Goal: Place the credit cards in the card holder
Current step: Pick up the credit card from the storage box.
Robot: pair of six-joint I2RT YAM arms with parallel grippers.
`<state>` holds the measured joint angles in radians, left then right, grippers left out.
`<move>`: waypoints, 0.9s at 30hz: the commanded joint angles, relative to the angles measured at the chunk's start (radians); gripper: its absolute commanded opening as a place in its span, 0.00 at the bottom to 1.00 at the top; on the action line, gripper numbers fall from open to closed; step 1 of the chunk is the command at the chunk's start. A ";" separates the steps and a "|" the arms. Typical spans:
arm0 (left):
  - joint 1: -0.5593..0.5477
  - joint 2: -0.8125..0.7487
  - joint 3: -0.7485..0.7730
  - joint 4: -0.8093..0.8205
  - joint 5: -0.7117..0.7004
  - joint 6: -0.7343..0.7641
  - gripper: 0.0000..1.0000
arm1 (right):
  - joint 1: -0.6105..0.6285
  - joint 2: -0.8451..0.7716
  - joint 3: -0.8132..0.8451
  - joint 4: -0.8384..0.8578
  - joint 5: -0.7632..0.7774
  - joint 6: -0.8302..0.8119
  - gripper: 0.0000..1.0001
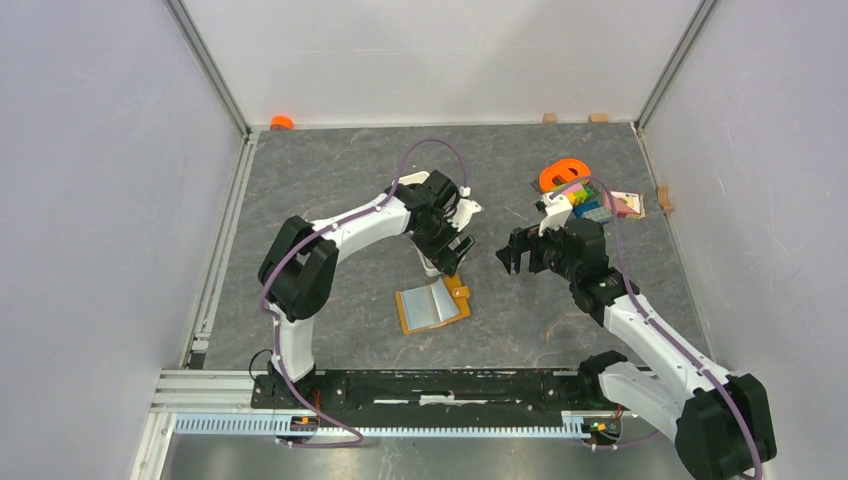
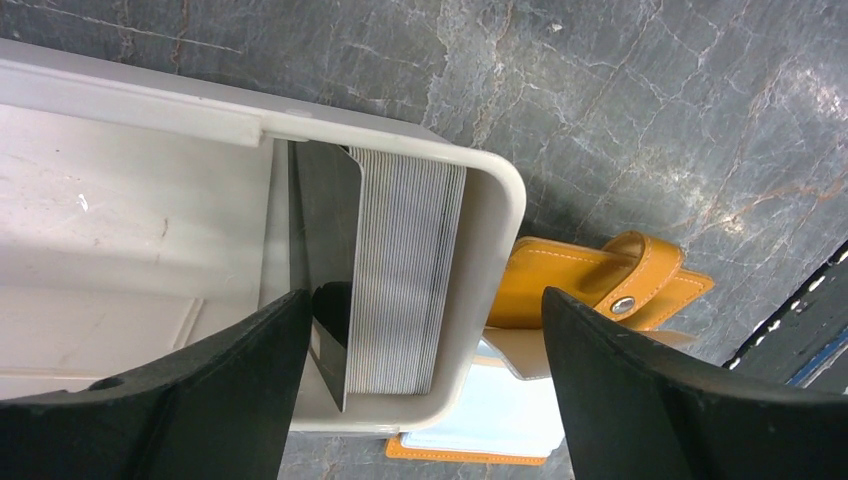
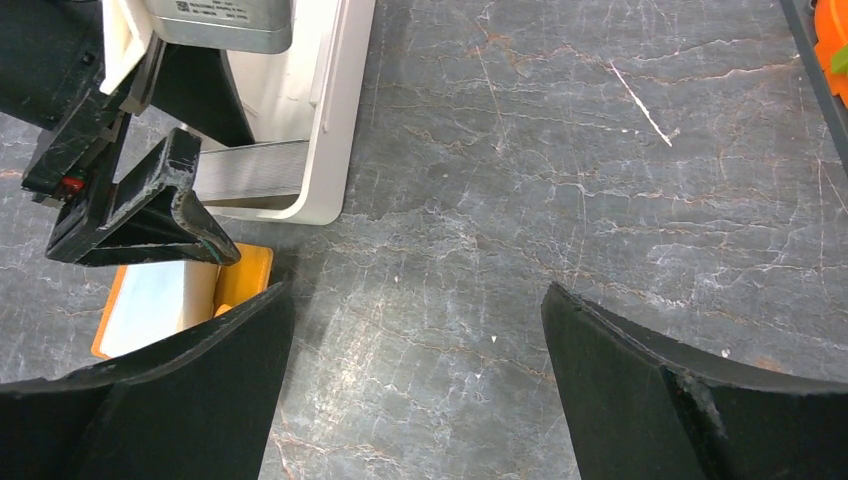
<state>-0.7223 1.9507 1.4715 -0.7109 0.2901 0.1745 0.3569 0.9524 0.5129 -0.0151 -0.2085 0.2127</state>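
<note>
— Cards (image 2: 405, 270)? Standing packed in the tray (image 2: 490, 200), between the left gripper's (image 2: 425, 295) spread fingers, probably for pinching one.
— Card holder (image 2: 560, 275)? Lying open just beyond; right gripper (image 3: 415, 290) hovering nearby, spread too.

Looks straight down on a dark, veined table (image 3: 600, 150). Shows the right tool (image 3: 416, 300) spread wide, black fingers (image 3: 190, 400) filling both lower corners, only table between them. At upper left, a white tray (image 3: 335, 120) with a grey-edged stack of cards (image 3: 250, 172) at its rounded end. Around that stack, the left tool (image 3: 235, 195), one black finger (image 3: 150, 215) slanting outside the tray wall. Just below, the open card holder (image 3: 165, 305): orange rim, pale inner pocket, partly hidden by that finger. At the top right corner, a sliver of something orange (image 3: 835, 30).
</note>
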 commanded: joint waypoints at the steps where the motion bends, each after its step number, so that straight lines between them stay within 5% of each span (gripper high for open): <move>1: -0.008 -0.068 0.023 -0.040 0.036 0.028 0.88 | -0.008 0.007 -0.002 0.038 -0.010 0.000 0.97; 7: -0.008 -0.072 0.024 -0.041 0.031 0.023 0.80 | -0.013 0.008 -0.002 0.039 -0.012 0.000 0.97; 21: -0.006 -0.062 0.029 -0.048 0.002 0.025 0.44 | -0.018 0.014 -0.003 0.039 -0.024 0.005 0.97; 27: -0.006 -0.064 0.029 -0.050 -0.005 0.026 0.40 | -0.019 0.019 -0.002 0.039 -0.028 0.005 0.97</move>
<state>-0.7261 1.9198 1.4734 -0.7361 0.2832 0.1886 0.3439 0.9646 0.5125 -0.0151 -0.2230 0.2150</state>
